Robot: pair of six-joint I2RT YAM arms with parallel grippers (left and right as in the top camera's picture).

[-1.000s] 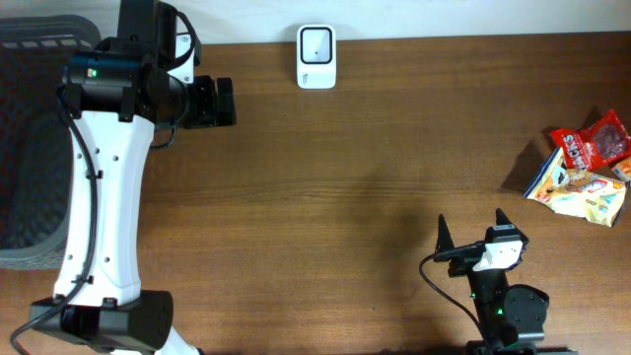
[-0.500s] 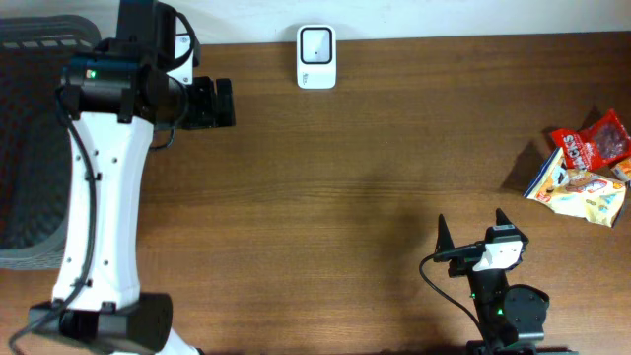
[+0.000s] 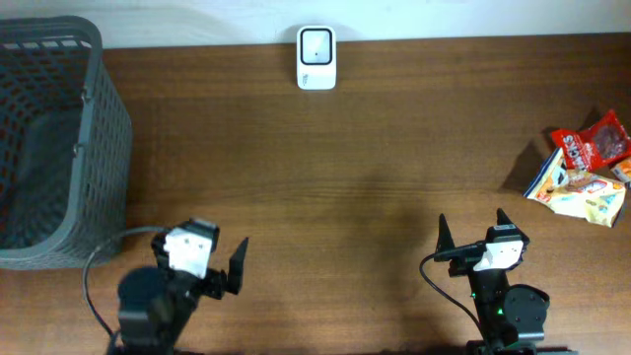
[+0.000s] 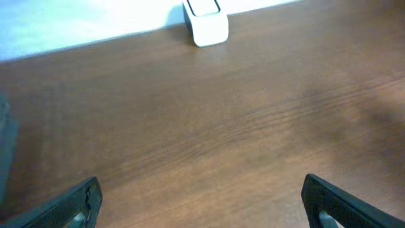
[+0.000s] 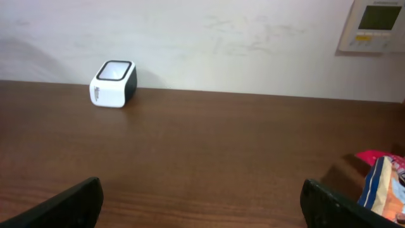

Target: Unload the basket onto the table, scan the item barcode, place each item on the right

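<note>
The left gripper (image 3: pixel 199 242) and right gripper (image 3: pixel 471 225) sit nearest, well short of the white box-shaped plastic barcode scanner (image 3: pixel 316 57), both jaws spread wide and holding nothing. The red and yellow crinkled plastic snack packets (image 3: pixel 584 170) lie untouched, far right of the scanner and somewhat nearer than it.

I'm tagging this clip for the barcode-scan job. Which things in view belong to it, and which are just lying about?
For the job:
scanner
snack packets, the items to scan

Lying about:
basket, though it may be a drop-off
wall panel
</note>
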